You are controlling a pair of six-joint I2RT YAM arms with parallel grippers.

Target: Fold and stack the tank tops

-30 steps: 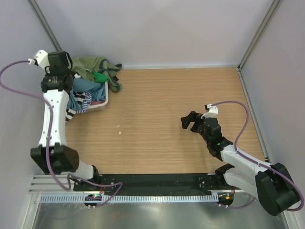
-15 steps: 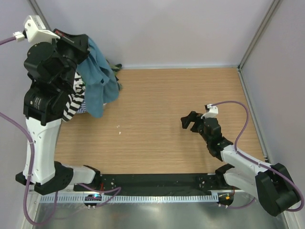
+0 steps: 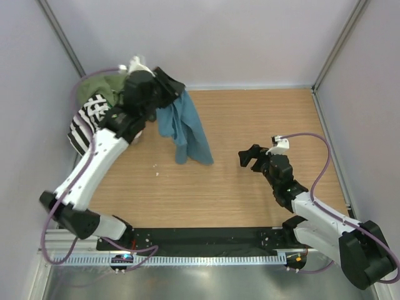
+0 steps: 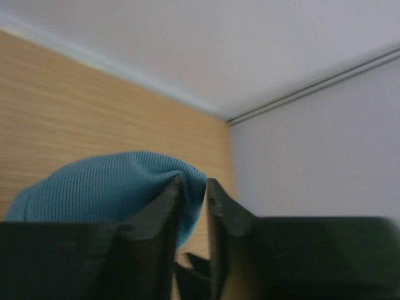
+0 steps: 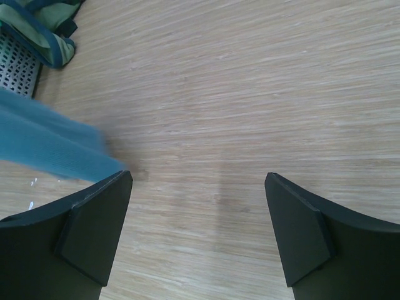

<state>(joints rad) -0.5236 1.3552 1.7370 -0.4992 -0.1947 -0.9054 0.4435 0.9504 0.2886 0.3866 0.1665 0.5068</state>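
One tank top, the teal tank top [image 3: 187, 134], is held up over the far-left part of the worktop [image 3: 262, 119]. It is gripped by the left tool [image 3: 172, 87], whose jaws are seen in the left wrist view drawn nearly together on a bunched fold of the ribbed cloth. The right tool [image 3: 249, 157] is held low over the right middle of the worktop, with its jaws wide apart and nothing between them.

The step in hand is judged to be the carrying of this top out of the heap so that it can be spread for folding. It would be done well if the cloth were lowered gently toward the bare middle of the worktop, with the trailing end laid down first and the pinched end drawn away from it, so that the top is stretched flat and not dropped in a lump. A free edge could then be taken by the right tool, which is well placed for that. Care is advised that no other garment is dragged along.

From above, the long axis of the teal top is seen to run from the pinch at the far left toward the near middle, with the free end pointed at the right tool. Whether that end touches the wood cannot be told. A striped top [image 3: 81, 122] and an olive top [image 3: 100, 89] are left heaped at the far-left corner; a pale perforated basket [image 5: 15, 62] is glimpsed there in the right wrist view.
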